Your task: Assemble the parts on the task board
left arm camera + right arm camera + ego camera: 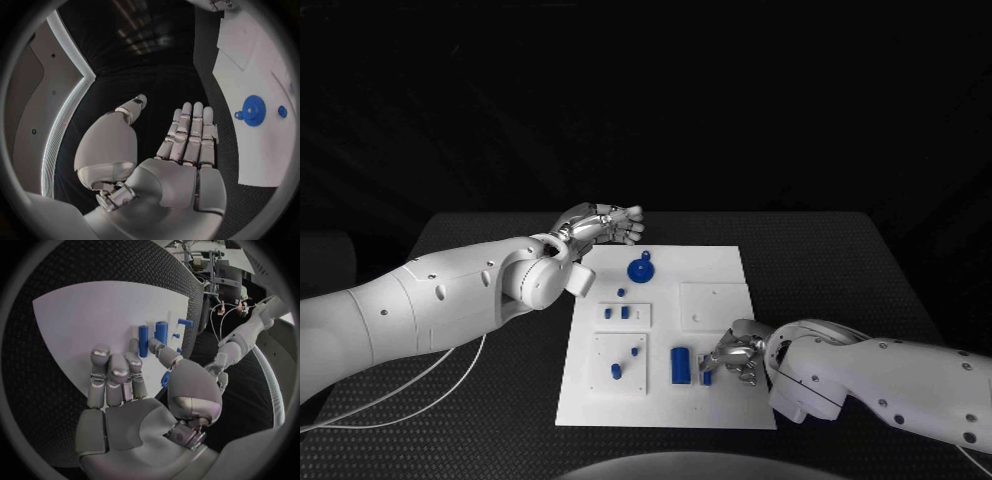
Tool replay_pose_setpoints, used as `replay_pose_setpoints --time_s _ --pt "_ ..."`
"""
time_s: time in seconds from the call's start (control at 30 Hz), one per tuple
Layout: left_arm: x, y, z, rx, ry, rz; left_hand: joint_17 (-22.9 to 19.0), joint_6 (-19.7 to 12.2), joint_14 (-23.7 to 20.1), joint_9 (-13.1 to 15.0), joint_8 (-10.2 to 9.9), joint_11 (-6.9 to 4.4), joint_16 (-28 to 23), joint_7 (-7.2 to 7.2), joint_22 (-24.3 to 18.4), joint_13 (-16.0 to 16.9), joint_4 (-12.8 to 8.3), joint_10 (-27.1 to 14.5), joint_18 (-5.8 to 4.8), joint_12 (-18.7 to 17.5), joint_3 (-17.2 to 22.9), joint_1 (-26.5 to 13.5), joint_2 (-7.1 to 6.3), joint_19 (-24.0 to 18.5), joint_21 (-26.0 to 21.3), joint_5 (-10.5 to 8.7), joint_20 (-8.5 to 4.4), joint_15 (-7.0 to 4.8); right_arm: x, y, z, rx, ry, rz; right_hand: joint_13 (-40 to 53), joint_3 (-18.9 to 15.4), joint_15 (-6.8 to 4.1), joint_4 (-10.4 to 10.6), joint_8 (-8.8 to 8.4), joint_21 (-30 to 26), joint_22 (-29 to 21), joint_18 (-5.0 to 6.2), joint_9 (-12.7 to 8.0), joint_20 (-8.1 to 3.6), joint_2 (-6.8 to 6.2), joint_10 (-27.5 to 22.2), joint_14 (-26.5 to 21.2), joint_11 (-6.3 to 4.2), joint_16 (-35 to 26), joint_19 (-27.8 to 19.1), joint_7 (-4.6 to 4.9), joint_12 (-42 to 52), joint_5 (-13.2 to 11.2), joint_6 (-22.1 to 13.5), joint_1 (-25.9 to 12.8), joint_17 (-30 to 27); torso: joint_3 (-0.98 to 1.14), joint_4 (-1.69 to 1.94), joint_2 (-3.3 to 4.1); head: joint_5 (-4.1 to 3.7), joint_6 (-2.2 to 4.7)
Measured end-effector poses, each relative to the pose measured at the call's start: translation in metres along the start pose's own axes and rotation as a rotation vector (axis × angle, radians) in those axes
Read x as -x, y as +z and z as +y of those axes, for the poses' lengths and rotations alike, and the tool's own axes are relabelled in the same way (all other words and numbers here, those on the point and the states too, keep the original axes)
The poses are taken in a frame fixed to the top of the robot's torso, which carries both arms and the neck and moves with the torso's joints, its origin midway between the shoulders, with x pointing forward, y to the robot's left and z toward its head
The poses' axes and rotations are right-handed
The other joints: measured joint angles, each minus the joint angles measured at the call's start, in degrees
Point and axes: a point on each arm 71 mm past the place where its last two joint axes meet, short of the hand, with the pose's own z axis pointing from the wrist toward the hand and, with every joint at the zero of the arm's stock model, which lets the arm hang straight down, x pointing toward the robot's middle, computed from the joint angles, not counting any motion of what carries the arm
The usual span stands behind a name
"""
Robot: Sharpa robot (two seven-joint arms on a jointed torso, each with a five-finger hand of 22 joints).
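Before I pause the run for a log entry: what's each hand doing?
Left hand: open, fingers straight, holding nothing.
Right hand: over the task board; a grip cannot be told.

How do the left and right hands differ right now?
Place: the left hand is at the far left corner of the task board, off its edge; the right hand is over the board's near right part.
Pose: the left hand's fingers lie straight and together, holding nothing; the right hand's are bent down beside the blue cylinder, with a small blue part at the thumb.
Both are silver on white arms.

No legible text, labels or numbers anywhere.
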Motion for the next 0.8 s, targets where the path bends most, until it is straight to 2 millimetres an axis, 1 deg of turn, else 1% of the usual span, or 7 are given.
replay_pose_setpoints --time_s 0.1,0.33,0.4,0.7,0.73,0.8 --pt "0.0000 0.0000 0.0000 0.000 0.000 0.000 0.00 0.00 0.00 0.00 0.00 0.00 0.00 0.00 0.00 -0.01 0.00 0.00 0.00 0.00 0.00 0.00 0.00 0.00 0.00 0.00 0.00 0.00 -0.0002 0.0000 0.0000 0.000 -0.003 0.003 -0.09 -0.24 -0.12 -0.25 -0.29 0.00 0.00 0.00 0.00 0.00 0.00 0.00 0.14 0.00 0.00 0.00 0.00 -0.12 0.00 0.00 0.00 -0.05 0.01 0.01 0.00 0.07 -0.06" --pt "-0.0001 0.0000 0.0001 0.001 0.000 0.001 0.05 0.00 0.00 0.00 0.00 0.00 0.00 0.00 -0.01 -0.05 0.14 0.00 -0.02 0.00 -0.14 0.00 0.00 0.00 0.00 0.00 0.00 0.00 -0.0009 -0.0001 0.0002 0.001 -0.009 0.006 -0.09 -0.72 -0.25 -0.73 -0.29 0.00 0.00 0.00 0.02 0.00 0.00 0.00 0.01 0.00 -0.09 0.00 -0.01 -0.21 0.00 0.00 0.00 -0.06 0.00 0.02 -0.01 0.18 -0.20" --pt "-0.0002 0.0001 0.0001 0.001 0.000 0.001 0.05 0.00 0.00 0.00 0.00 0.00 0.00 0.00 -0.01 -0.05 0.14 0.00 -0.02 0.00 -0.14 0.24 0.24 0.00 0.00 0.00 0.00 0.00 -0.0009 0.0000 0.0003 0.001 -0.011 0.006 -0.09 -0.79 -0.25 -0.80 -0.29 0.00 0.00 0.00 0.02 0.00 0.00 0.00 0.01 0.00 -0.23 0.00 -0.01 -0.21 0.00 0.00 0.00 -0.07 0.00 0.02 -0.01 0.21 -0.24" --pt "-0.0002 0.0001 0.0001 0.002 0.000 0.001 0.05 0.00 0.00 0.00 0.00 0.00 -0.22 0.00 -0.02 -0.10 0.14 0.00 -0.06 0.00 -0.14 0.23 0.23 0.00 0.00 0.00 0.00 0.00 -0.0013 0.0001 0.0007 0.002 -0.015 0.007 -0.09 -0.96 -0.24 -0.96 -0.29 0.00 0.00 0.00 0.06 0.00 -0.02 -0.04 0.00 0.04 -0.23 0.00 -0.01 -0.40 0.00 0.01 0.02 -0.11 -0.02 0.01 -0.01 0.26 -0.22" --pt "-0.0002 0.0001 0.0002 0.002 0.000 0.001 0.05 0.00 0.00 0.00 0.00 0.00 -0.22 0.00 -0.02 -0.10 0.14 0.00 -0.07 0.00 -0.14 0.23 0.23 0.00 0.00 0.00 0.00 0.00 -0.0013 0.0001 0.0008 0.002 -0.016 0.007 -0.16 -1.06 -0.24 -1.06 -0.28 0.00 0.00 0.00 0.06 0.00 -0.41 -0.23 0.00 0.22 -0.23 0.00 -0.01 -0.61 0.00 0.01 0.35 -0.15 -0.02 0.01 -0.01 0.30 -0.22" --pt "-0.0002 0.0001 0.0002 0.002 0.000 0.001 0.05 0.00 0.00 0.00 0.00 0.00 -0.22 0.00 -0.02 -0.10 0.14 0.00 -0.08 0.00 -0.14 0.23 0.23 0.00 0.00 0.00 0.00 0.00 -0.0015 0.0001 0.0008 0.003 -0.018 0.006 -0.26 -1.60 -0.24 -0.61 -0.35 0.00 0.00 0.00 0.05 0.00 -1.90 -0.32 0.00 0.32 -0.23 0.00 -0.01 -0.61 0.03 0.01 -0.08 -0.22 -0.02 0.02 -0.01 0.34 -0.21"
